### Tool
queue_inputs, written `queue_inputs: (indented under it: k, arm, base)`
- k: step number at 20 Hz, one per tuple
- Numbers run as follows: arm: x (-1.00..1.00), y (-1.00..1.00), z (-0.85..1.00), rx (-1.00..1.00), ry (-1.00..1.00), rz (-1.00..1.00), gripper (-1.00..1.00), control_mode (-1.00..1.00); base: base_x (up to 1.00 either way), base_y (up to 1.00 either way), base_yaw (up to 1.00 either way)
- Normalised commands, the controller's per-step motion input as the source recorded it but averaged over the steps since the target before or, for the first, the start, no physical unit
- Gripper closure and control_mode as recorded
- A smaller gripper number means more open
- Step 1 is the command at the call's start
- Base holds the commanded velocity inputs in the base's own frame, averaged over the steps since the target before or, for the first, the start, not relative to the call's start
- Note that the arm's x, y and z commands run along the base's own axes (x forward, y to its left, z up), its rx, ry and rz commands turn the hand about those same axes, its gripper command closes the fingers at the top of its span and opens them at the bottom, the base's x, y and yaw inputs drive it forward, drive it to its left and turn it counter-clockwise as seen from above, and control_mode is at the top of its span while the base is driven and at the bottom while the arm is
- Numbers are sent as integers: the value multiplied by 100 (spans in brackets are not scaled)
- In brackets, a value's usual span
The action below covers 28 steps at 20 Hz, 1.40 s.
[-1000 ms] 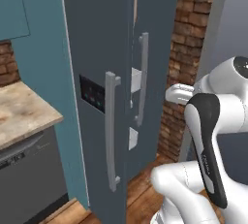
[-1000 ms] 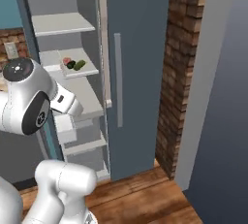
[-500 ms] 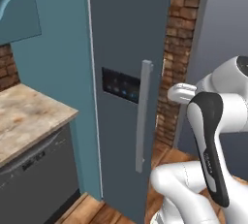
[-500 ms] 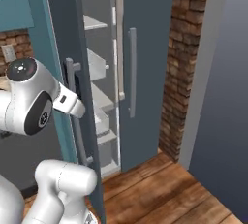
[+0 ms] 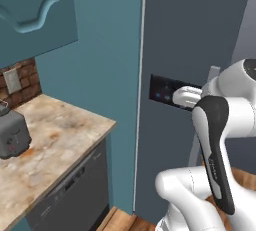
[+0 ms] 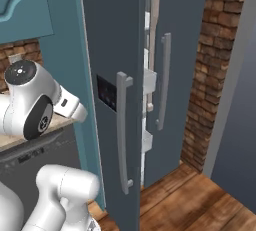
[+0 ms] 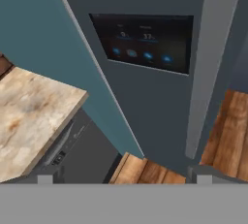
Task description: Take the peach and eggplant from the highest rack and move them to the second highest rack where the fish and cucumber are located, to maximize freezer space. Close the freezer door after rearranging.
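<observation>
The dark grey freezer door with its long handle stands wide open, sticking out from the fridge. The opening beside it shows slivers of white racks. The peach, eggplant, fish and cucumber are hidden behind the door. In the hand view my gripper is open, its fingertips far apart with nothing between them. It faces the door's display panel and the handle from a short distance. My white hand sits just in front of the panel.
A stone counter with a grey toaster lies to the left, over a dark dishwasher. Teal cabinets hang above. A brick wall stands right of the fridge, with wooden floor in front.
The base views have shifted toward the counter side. The freezer door is still wide open, but its outside now hides the food and most of the racks. The gripper stays open.
</observation>
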Motion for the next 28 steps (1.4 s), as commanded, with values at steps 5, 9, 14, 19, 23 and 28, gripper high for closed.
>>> queue_inputs:
  k: [5,9,14,19,23,28]
  arm:
    - [0,0,0,0,0,0,-100,100]
    - [0,0,0,0,0,0,-100,100]
    - [0,0,0,0,0,0,-100,100]
    - [0,0,0,0,0,0,-100,100]
    - [0,0,0,0,0,0,-100,100]
    - [0,0,0,0,0,0,-100,100]
  base:
    - [51,10,-14]
    - [18,-9,-6]
    - [37,-18,-5]
    - [89,-10,-4]
    - [55,-4,-3]
    - [0,0,0]
